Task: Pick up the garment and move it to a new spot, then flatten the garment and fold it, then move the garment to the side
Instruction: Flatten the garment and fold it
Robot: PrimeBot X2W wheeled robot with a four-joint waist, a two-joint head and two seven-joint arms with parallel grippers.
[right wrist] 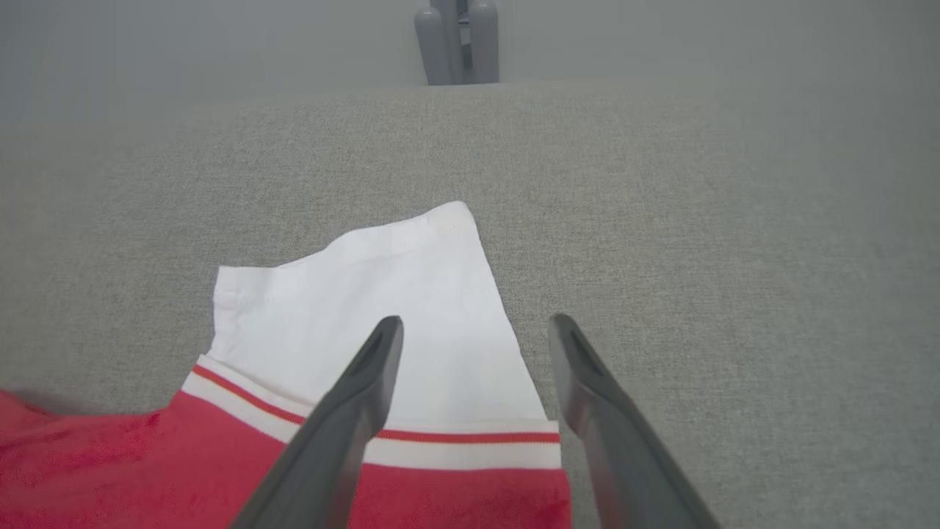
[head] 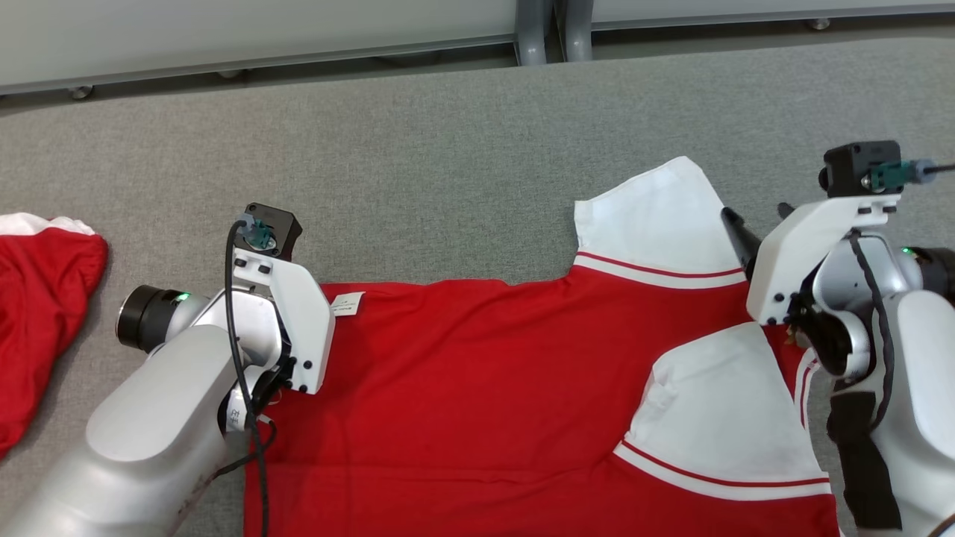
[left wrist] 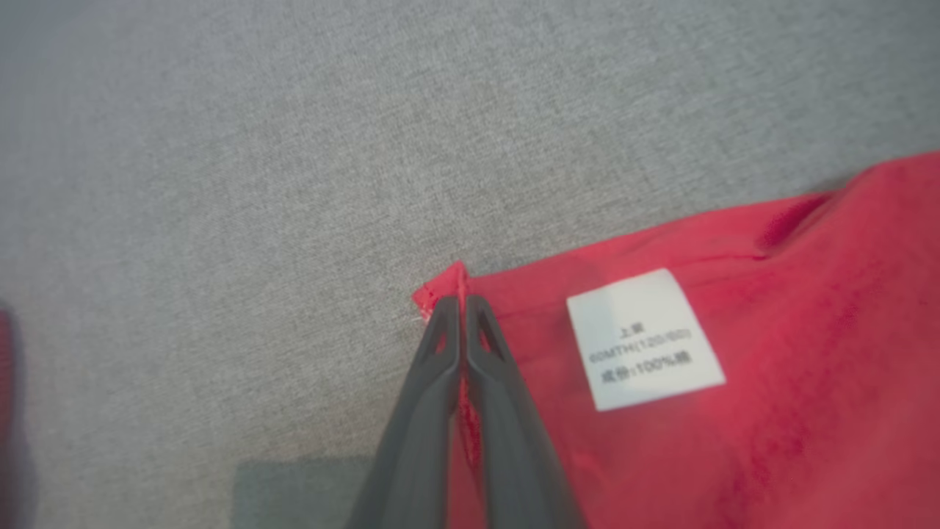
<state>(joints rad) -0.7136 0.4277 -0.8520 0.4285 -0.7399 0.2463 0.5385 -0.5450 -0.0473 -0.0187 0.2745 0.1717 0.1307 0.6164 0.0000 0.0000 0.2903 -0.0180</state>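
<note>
The garment (head: 485, 388) is a red shirt with white sleeves, spread flat on the grey table. Its far sleeve (head: 656, 216) lies outward and its near sleeve (head: 716, 410) is folded onto the body. My left gripper (left wrist: 461, 303) is shut on the shirt's hem corner (left wrist: 440, 290), beside a white care label (left wrist: 642, 338). In the head view its fingers are hidden under the left wrist (head: 280, 328). My right gripper (right wrist: 476, 327) hovers open above the far sleeve's (right wrist: 396, 294) right edge, with nothing between its fingers (right wrist: 367, 382).
A second red garment (head: 41, 313) with a white edge lies bunched at the table's left. Bare grey tabletop (head: 448, 149) runs beyond the shirt to the far edge, where metal legs (head: 552, 30) stand.
</note>
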